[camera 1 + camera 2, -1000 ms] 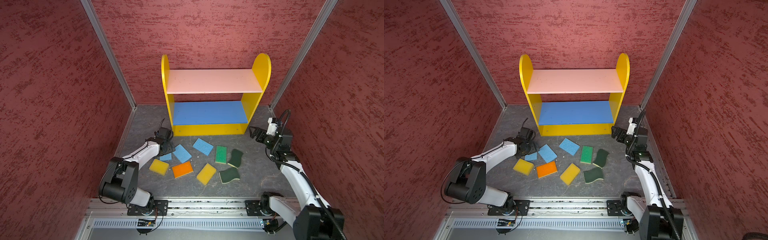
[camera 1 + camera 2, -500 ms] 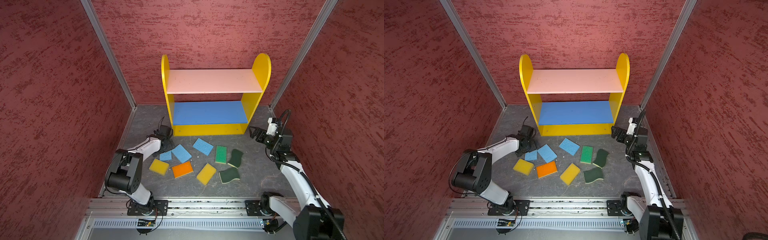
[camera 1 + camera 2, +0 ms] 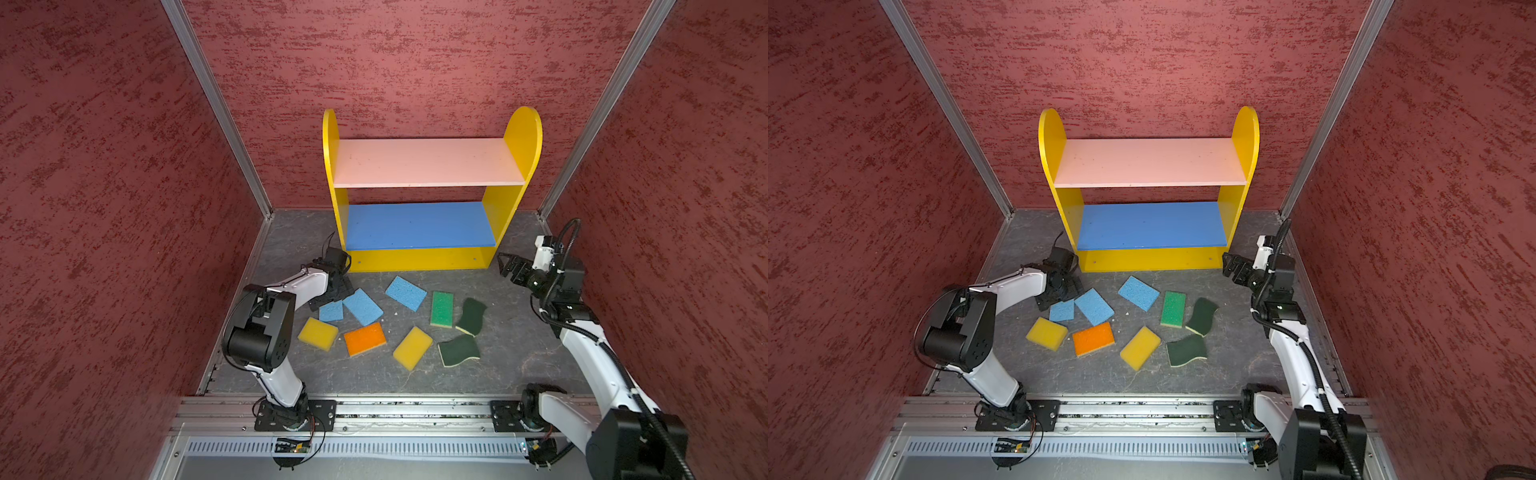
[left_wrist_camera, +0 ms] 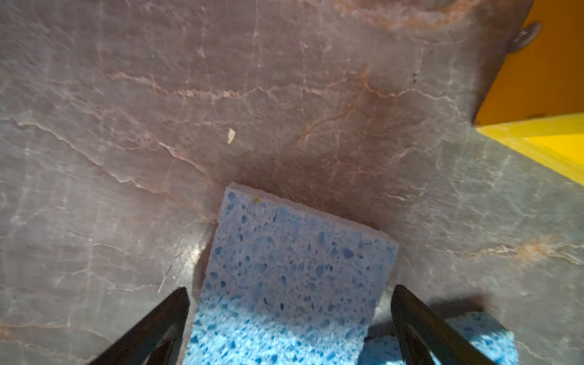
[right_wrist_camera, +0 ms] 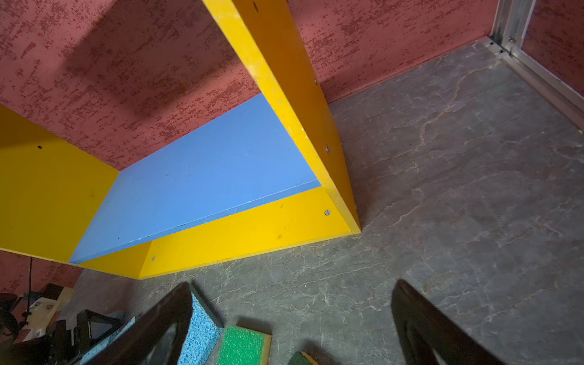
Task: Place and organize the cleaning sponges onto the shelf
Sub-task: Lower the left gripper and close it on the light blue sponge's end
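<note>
Bench (image 3: 519, 340) is a grey veined slab, and everything sits on it. Small three-level shelf (image 3: 424, 162) with yellow round-topped sides, pink upper board and blue middle board stands at the back, boards bare. Nine mixed-colour cleaning sponges (image 3: 365, 338) lie loose on the bench in front of it, none placed yet.

Left tool (image 4: 290, 289) is spread wide, low over one light blue porous sponge (image 4: 300, 252). It straddles the sponge's short width and is not pinching. Right tool (image 5: 293, 282) is also spread, empty, hovering by the shelf's front right corner.

Step in hand, my read: left grasp of that blue one.
- Drop until the fingertips flank its side walls, centre it, close gently since foam squashes.
- Watch the second light blue porous sponge (image 4: 480, 335) just beside one finger; it could get dragged.
- Lift straight up before swinging, since the shelf's front left corner is near.
- Set it flat at one end of a board to leave room for the rest.
</note>
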Robot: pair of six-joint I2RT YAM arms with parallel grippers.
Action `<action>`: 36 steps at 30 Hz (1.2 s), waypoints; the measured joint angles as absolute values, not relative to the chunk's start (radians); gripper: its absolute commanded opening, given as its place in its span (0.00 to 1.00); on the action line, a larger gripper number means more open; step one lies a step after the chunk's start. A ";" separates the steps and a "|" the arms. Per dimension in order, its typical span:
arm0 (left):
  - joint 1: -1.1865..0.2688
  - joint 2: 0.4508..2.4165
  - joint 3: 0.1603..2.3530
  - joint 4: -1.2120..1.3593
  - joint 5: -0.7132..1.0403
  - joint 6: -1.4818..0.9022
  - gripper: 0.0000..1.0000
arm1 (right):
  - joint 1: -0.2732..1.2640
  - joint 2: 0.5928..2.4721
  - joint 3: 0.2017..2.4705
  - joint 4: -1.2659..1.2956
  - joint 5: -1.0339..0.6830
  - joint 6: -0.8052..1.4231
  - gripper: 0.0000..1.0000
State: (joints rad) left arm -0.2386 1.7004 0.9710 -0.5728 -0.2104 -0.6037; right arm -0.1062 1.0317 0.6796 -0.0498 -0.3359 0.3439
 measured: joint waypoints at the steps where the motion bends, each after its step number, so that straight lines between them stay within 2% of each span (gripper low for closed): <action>1: -0.238 1.700 0.973 -0.580 -0.210 -0.611 0.98 | -0.106 1.032 0.680 -0.050 -0.336 0.344 0.99; 19: -0.123 1.702 0.985 -0.596 -0.144 -0.684 0.81 | -0.106 1.072 0.680 -0.040 -0.336 0.346 0.99; 36: -0.008 1.819 1.200 -0.616 -0.140 -0.600 0.81 | -0.106 1.091 0.680 -0.027 -0.336 0.352 0.99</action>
State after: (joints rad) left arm -0.0078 1.8191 1.1995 -0.6155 -0.1398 -0.6003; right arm -0.1062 1.0908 0.6796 -0.0269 -0.3359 0.3523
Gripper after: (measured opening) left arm 0.805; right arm 0.987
